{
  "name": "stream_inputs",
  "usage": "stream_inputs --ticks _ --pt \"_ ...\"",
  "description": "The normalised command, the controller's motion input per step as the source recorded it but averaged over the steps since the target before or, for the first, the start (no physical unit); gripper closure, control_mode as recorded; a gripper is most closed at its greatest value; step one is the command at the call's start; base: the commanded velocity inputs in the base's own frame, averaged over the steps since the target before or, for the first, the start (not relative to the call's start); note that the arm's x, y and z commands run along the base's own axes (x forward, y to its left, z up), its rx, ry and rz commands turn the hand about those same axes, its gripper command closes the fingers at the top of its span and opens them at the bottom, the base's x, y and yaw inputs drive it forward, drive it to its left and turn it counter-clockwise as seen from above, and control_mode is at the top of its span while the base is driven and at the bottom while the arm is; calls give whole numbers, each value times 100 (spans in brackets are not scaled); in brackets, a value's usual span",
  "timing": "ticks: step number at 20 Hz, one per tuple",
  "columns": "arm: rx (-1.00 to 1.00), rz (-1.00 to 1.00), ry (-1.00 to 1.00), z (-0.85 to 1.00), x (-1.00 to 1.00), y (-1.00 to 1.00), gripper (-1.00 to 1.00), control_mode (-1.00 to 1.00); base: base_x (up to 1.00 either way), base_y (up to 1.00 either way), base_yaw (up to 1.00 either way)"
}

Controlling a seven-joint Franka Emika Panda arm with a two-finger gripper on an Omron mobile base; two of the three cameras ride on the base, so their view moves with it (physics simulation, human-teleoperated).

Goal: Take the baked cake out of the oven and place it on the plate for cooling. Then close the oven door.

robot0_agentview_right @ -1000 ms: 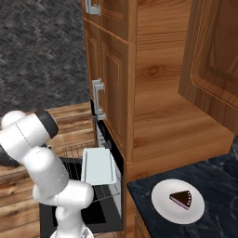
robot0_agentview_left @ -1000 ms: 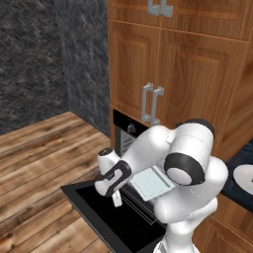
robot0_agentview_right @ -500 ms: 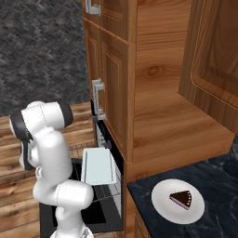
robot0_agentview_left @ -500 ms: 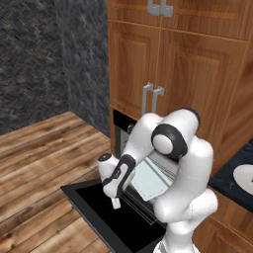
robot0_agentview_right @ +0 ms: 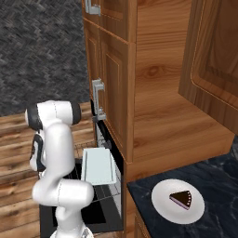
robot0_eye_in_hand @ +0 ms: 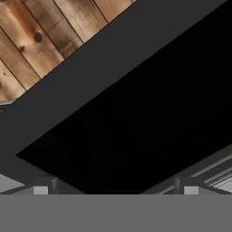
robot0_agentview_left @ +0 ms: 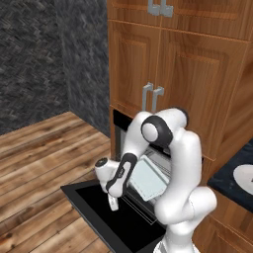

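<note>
- My gripper (robot0_agentview_left: 113, 202) has swung down and away from the oven (robot0_agentview_left: 129, 129) mouth over the last second, and the arm's elbow has folded upward; it now hangs low over the dropped oven door (robot0_agentview_left: 104, 210).
- The fingers (robot0_eye_in_hand: 40, 186) are spread wide with nothing between them; in the hand view only the door's black glossy panel lies ahead of them, with floorboards (robot0_eye_in_hand: 41, 41) past its far edge.
- The baked cake (robot0_agentview_right: 181, 198) already sits on the plate (robot0_agentview_right: 160, 204) on the dark counter (robot0_agentview_right: 218, 176), well apart from the fingers, off to the side. I judge the first half of the task finished.
- What is left, as I read it, is closing the door, and this lowering looks like my approach to it.
- The pale tray (robot0_agentview_right: 98, 166) rests on the pulled-out wire rack (robot0_agentview_right: 108, 197), behind the fingers towards the cavity. It may block the door if it is not pushed in.
- I cannot pick out the door's bar handle; in the hand view it is cut off or lost in the dark panel.
- In the right base view my own arm covers the gripper and most of the door.
- I cannot tell whether the fingertips touch the panel or hover just above.
</note>
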Motion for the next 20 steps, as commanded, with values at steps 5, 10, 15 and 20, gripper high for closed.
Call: stream_inputs --ticks 5,10,15,20 --pt "-5 -6 2 -35 33 1 -100 -100 0 0 0" --pt "-4 -5 4 -34 34 0 -100 -100 0 0 0" --pt "-3 -4 5 -35 33 0 -100 -100 0 0 0" --pt "-3 -4 6 -40 33 0 -100 -100 0 0 0"
